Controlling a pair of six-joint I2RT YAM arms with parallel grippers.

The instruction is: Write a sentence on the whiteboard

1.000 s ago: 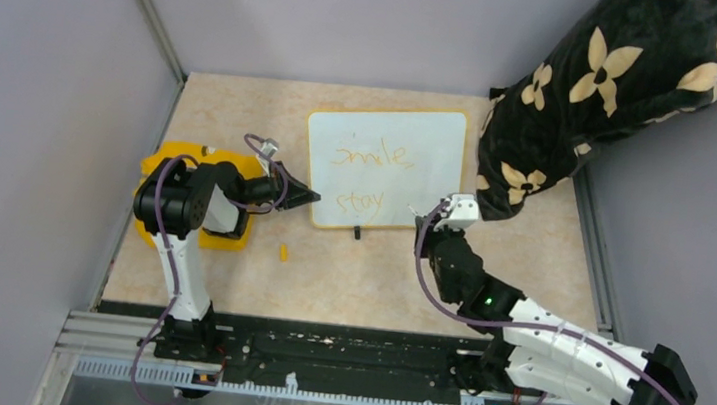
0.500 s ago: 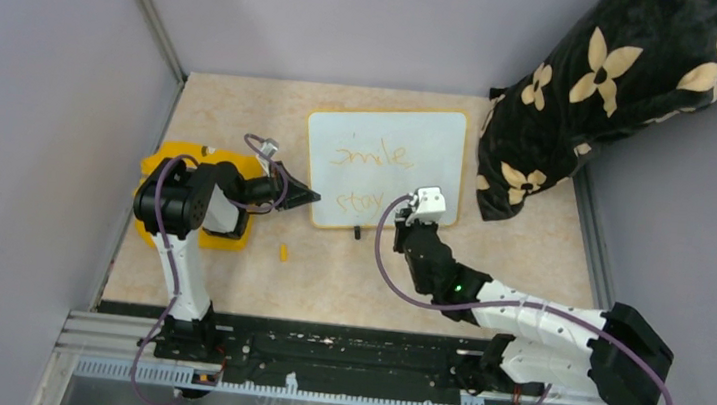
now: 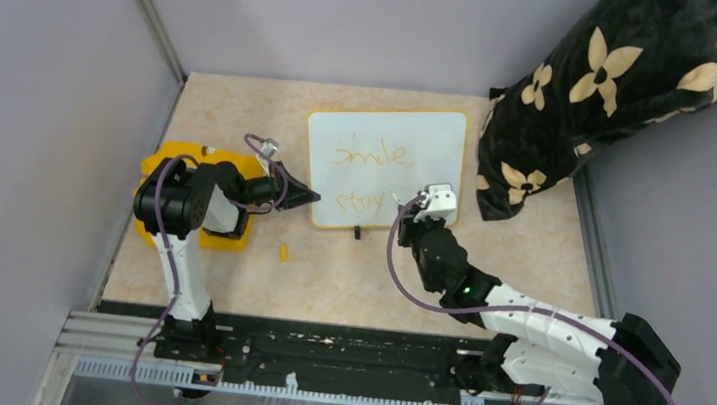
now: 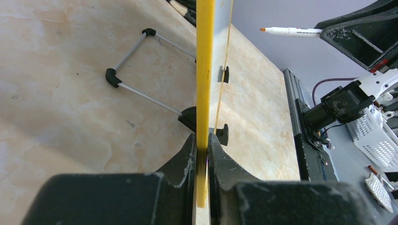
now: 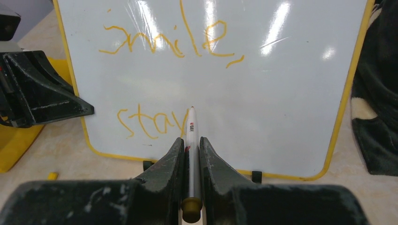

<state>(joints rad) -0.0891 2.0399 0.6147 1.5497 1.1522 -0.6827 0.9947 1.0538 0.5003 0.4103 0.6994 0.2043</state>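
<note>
Right wrist view: pen poised after "stay"

The right pincer pinches a pen whose tip points just right of "stay". That word is the lower line of the sentence on the whiteboard. The whiteboard stands propped at the far middle of the surface, and the left pincer pinches its left rim.

Seen edge-on from the left wrist, the tip hangs clear of the whiteboard face. A hard push could tip the whiteboard back on its wire stand or twist it in the left grip. A light one could leave the faint orange line broken. The pen might also slide between the fingers.

Glare streaks cross "smile". From above, the right pincer covers the space beside "stay". A cushion lies close to the whiteboard's right edge.
</note>
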